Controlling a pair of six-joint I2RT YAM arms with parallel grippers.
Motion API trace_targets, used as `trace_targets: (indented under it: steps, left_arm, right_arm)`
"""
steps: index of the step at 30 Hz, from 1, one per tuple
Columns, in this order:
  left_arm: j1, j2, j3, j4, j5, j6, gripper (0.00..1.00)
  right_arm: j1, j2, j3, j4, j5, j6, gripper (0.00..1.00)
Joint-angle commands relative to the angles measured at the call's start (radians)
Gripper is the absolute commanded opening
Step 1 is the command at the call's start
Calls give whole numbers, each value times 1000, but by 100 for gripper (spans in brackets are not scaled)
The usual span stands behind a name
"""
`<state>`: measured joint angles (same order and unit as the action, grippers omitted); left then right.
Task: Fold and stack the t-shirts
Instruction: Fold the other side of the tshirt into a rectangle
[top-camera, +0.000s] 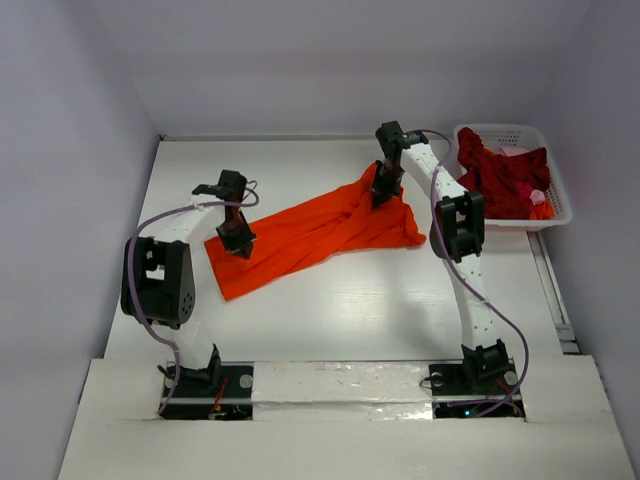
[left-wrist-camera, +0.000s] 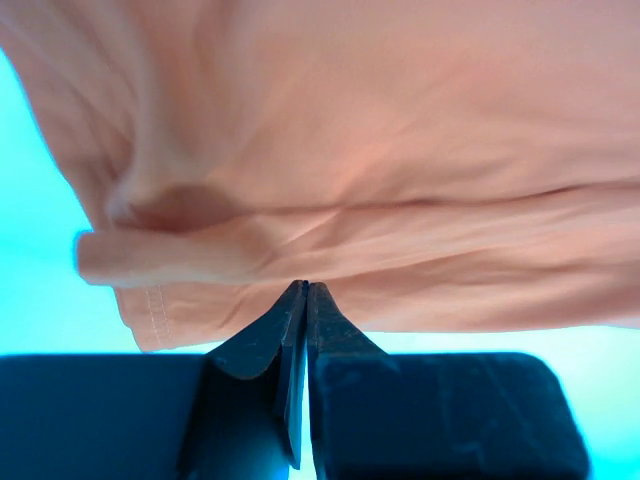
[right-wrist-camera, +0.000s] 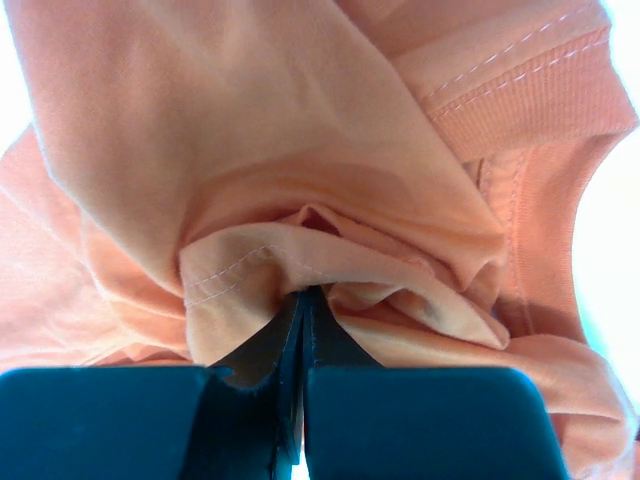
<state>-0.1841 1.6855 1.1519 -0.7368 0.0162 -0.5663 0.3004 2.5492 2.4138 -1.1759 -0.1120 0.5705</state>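
- Top external view: orange t-shirt (top-camera: 310, 235) on the table (top-camera: 330, 320), drawn out into a long rumpled band, long axis slanting from near left to far right.
- Left gripper (top-camera: 238, 240) just above the near-left end of that band, right gripper (top-camera: 383, 195) down on the far-right end, wider and more bunched there; one arm per end, neither nearer the middle.
- At far right, well apart from the left arm and just beside the right arm's elbow: white lattice basket (top-camera: 555, 190) with dark red t-shirts (top-camera: 500, 175) heaped inside; something pink and orange at its near corner, too small to name.
- Between the two grippers, only cloth and bare table; nothing in the way along the shirt's axis. Right forearm close by the basket's left wall, worth minding on any swing rightward.
- Left wrist view: left gripper (left-wrist-camera: 305, 290) closed to a hairline, tips meeting right at the lower edge of the orange t-shirt (left-wrist-camera: 400, 150), but above the cloth, holding nothing; stitched hem (left-wrist-camera: 155, 310) at lower left, a folded ridge running across the frame.
- Right wrist view: right gripper (right-wrist-camera: 303, 295) likewise pressed together, tips buried in a gathered wad of the orange t-shirt (right-wrist-camera: 250, 130); ribbed collar (right-wrist-camera: 520, 90) at upper right, so probably the neck end on this side.
- Judged from this: shirt neither flat nor folded, nothing stacked. Next move probably a pull apart along the diagonal to spread the cloth, resting on the left gripper first taking hold; bunched right end the likelier to slip or drag extra layers.
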Motion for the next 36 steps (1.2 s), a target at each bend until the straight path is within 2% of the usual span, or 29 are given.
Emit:
trace_targets:
  steps: [1,7,19,25,29,33,36]
  left_arm:
    - [-6,-1,126,-59,-79,-9,0]
    - [30,28,244,-107,-140,12,0]
    - [159,19,197,-35,-165,31,0]
    - [179,32,166,-21,-176,48,0]
    - [179,34,143,2,-174,40,0]
    - [201,33,123,22,-153,26,0]
    - [222,28,111,36,-142,14,0]
  right_arm:
    - [-7,-33,31,7,54,-50,0]
    - [3,-125,28,13,104,-72,0]
    - [261,-432,-24,39,189,-118,0]
    - [437,-461,-180,79,121,-158,0]
    - [526,-498,-397,189,121,-144,0]
    - [589,-500,-501,242,123,-135,0]
    - [637,-483,-513,243,159,-147,0]
